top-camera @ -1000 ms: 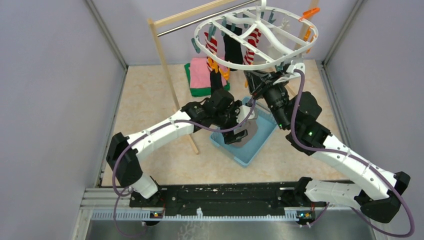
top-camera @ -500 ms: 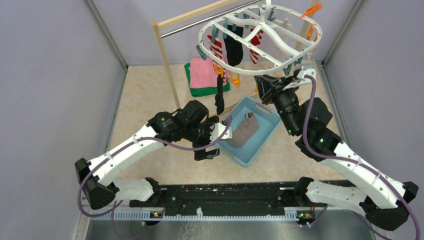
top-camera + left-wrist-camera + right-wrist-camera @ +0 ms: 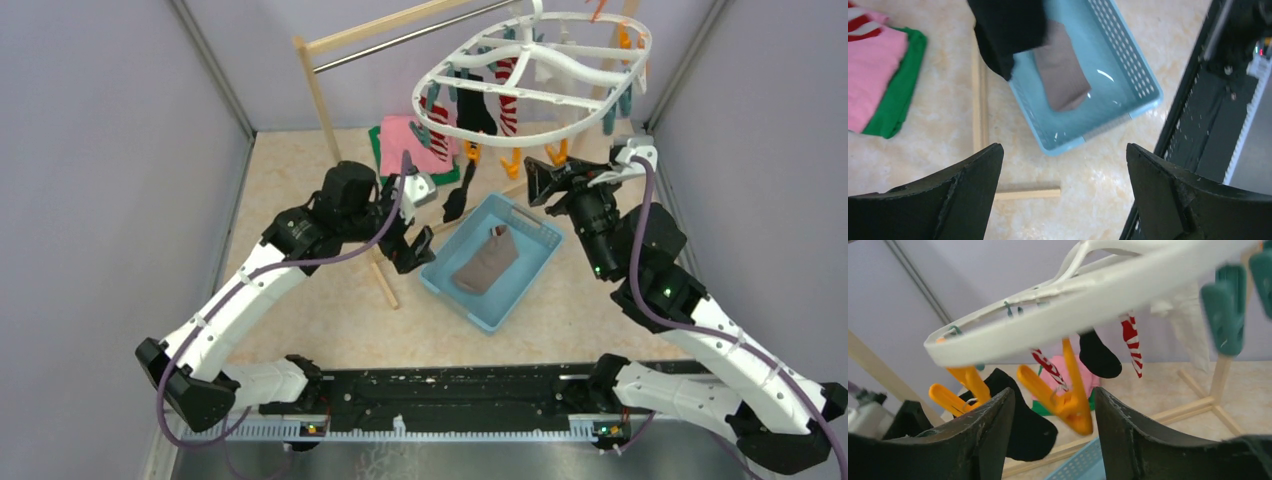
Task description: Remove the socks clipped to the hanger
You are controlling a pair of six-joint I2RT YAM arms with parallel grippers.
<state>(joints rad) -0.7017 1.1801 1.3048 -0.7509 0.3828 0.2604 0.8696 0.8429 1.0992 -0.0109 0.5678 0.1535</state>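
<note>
Both claws open, empty. Hanger point(image 3: 1058, 315) sits just above my right claw point(image 3: 1053, 392), orange clip point(image 3: 1070, 400) right inside its jaws, which only the wrist cam shows. Black sock point(image 3: 1008, 30) dangles ahead of the left claw point(image 3: 1063, 150); I'd close low on its toe and pull straight down so the hanger doesn't swing.

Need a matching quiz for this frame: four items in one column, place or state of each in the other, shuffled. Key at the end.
Items
1. brown-grey sock
2. low black sock
3. pink cloth
4. left gripper

Place or state
A. lies on the green cloth
B. open, holding nothing
C. lies in the blue basket
D. hangs from the hanger

Pairs: 1-C, 2-D, 3-A, 4-B
</note>
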